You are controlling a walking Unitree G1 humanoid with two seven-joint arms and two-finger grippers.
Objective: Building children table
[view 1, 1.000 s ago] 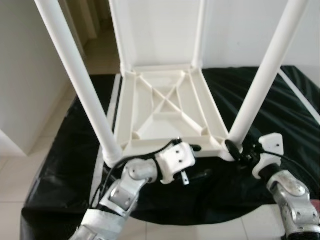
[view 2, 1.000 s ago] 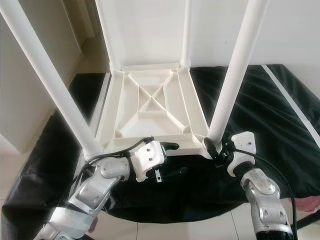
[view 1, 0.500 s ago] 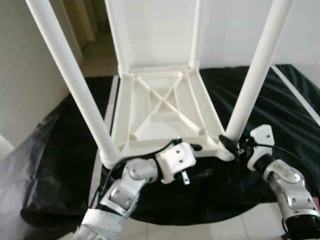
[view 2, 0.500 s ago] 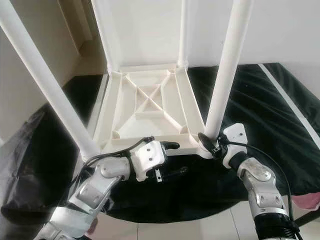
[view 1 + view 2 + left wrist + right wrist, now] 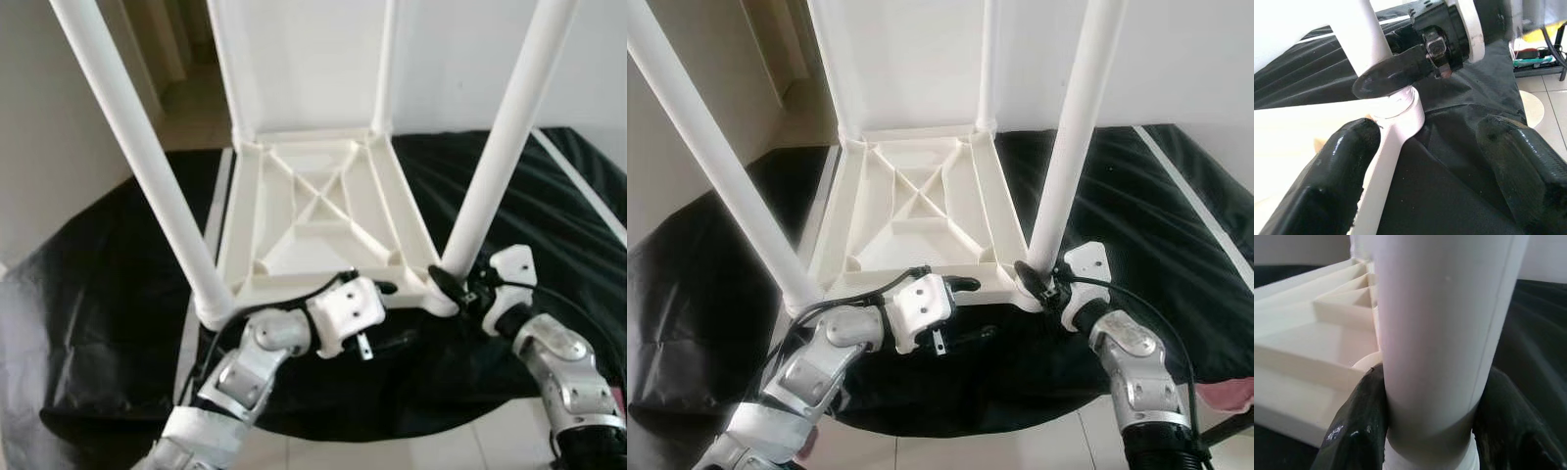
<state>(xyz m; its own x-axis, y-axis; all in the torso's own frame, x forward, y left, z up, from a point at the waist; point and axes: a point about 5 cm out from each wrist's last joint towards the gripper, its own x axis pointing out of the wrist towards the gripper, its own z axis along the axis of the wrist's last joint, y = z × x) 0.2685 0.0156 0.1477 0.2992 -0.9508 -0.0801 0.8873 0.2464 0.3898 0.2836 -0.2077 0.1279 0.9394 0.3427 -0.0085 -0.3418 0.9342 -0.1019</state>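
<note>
Since half a second ago little has shifted: both arms sit where they were, and the black sheet (image 5: 108,294) at the robot's left now lies flatter and spreads wider over the floor.

Nearest the robot, the left pincer (image 5: 955,286) reaches to the near edge of the upturned table top (image 5: 921,211). In the left wrist view its two black fingers (image 5: 1322,181) stand wide apart: one lies against the white rim of the table top, the other hangs over the black sheet, and nothing is clamped between them.

Just to the right along that same near edge, the right pincer (image 5: 453,286) is closed around the foot of the near right leg (image 5: 500,157), right where the leg enters its corner socket. The right wrist view shows a black finger (image 5: 1354,426) pressed on either side of the white tube.

The table top lies underside up on the black sheet, its ribs forming a cross in the middle. The near left leg (image 5: 137,157) rises from the near left corner and leans outward. At the far corners stand the far left leg (image 5: 223,69) and the far right leg (image 5: 384,64), both upright. Beyond the table top is a white wall, with a doorway opening at the far left.
</note>
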